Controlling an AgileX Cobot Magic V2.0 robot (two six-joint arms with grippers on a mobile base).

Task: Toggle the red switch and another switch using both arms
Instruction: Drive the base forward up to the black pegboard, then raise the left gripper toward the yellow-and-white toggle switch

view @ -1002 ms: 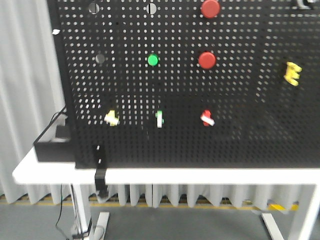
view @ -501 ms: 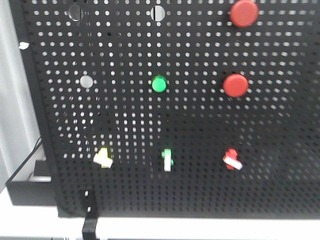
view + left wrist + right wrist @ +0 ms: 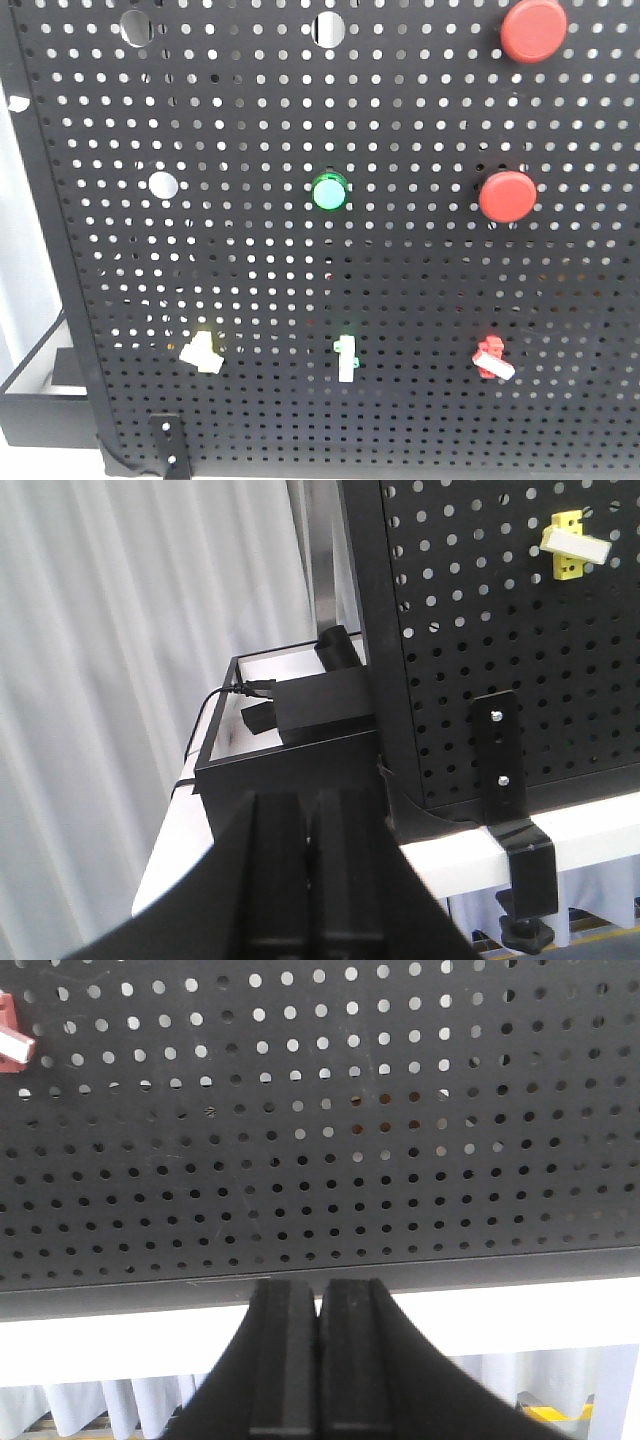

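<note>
Big black pegboard (image 3: 420,270) fills the front view, standing on the white table (image 3: 520,1315). The left gripper (image 3: 312,805) sits low by the board's left corner, jaws pressed together on nothing. The right gripper (image 3: 320,1290) hangs below the board's bottom edge, likewise clenched and empty. Along the bottom row, the cream switch (image 3: 202,351) glows yellow at left. The red switch (image 3: 493,358) is at right, white tip angled down-right. Both are well apart from the grippers.

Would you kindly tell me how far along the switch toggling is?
Nothing looks done yet. In hand: the shut left gripper sits below the cream switch, and the shut right gripper sits down and right of the red switch, neither touching. Left: toggling both.
</note>
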